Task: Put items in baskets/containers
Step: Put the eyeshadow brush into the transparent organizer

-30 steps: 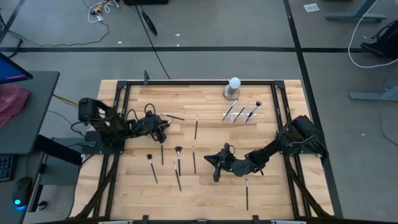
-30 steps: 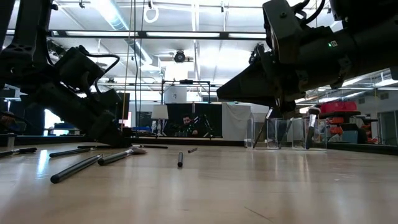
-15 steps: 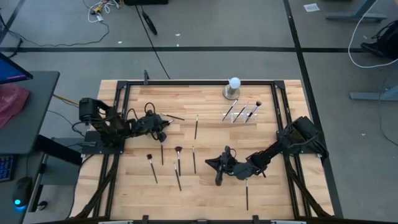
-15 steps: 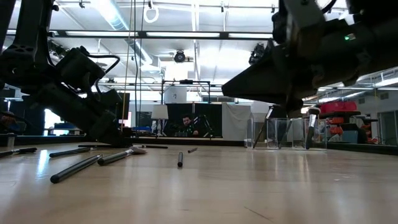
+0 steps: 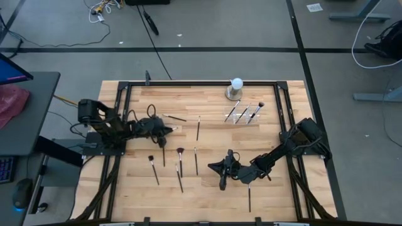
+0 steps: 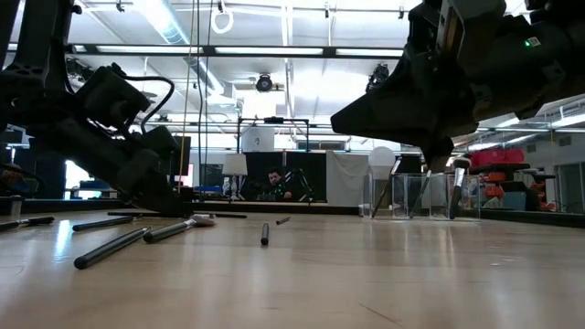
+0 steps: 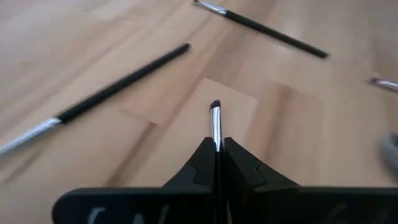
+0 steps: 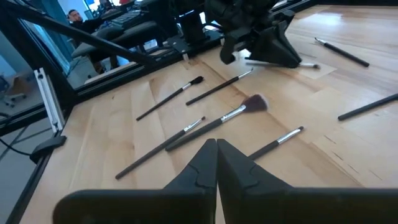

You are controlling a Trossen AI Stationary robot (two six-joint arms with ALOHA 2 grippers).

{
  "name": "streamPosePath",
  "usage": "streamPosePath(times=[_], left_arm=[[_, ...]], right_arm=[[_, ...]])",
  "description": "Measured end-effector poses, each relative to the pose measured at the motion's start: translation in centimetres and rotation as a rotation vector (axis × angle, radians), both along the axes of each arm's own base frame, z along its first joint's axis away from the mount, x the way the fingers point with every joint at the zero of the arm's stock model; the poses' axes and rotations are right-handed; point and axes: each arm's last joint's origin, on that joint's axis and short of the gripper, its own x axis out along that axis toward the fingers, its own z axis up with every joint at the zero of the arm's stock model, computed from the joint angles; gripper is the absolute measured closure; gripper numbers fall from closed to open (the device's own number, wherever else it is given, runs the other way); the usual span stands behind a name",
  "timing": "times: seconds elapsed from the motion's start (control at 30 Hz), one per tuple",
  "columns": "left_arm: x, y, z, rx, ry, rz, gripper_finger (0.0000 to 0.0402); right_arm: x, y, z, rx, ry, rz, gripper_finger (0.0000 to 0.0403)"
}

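Makeup brush [image 7: 215,124] sits pinched in my closed left tool [image 5: 164,129]; next I set it down on the table; right tool [image 5: 222,176] shut, empty.

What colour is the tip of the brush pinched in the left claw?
Dark purple bristles on the brush, above a silver ferrule; clearest in the left wrist view.
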Motion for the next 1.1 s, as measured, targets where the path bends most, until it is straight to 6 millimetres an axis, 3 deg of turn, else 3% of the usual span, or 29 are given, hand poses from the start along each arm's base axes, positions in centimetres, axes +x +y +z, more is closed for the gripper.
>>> streamPosePath(times=[0.4, 0.8, 0.93, 1.1], left_arm=[[0.7, -1.5, 0.8, -0.024, -0.097, -0.085, 0.0387], [2.0, -2.4, 3.3, -0.032, -0.371, -0.164, 0.0389], [3.7, -3.6, 4.5, -0.058, -0.458, -0.270, 0.0389], [6.2, -5.7, 6.4, -0.059, -0.558, -0.377, 0.0388]], right_arm=[[0.0, 0.0, 0.0, 0.000, 0.000, 0.000, 0.0392], [0.5, -0.8, 0.0, 0.000, 0.002, -0.020, 0.0390], [1.0, -1.7, 0.0, 0.003, 0.011, -0.009, 0.0370], [2.0, -2.6, -0.3, -0.081, 0.020, -0.023, 0.0313]])
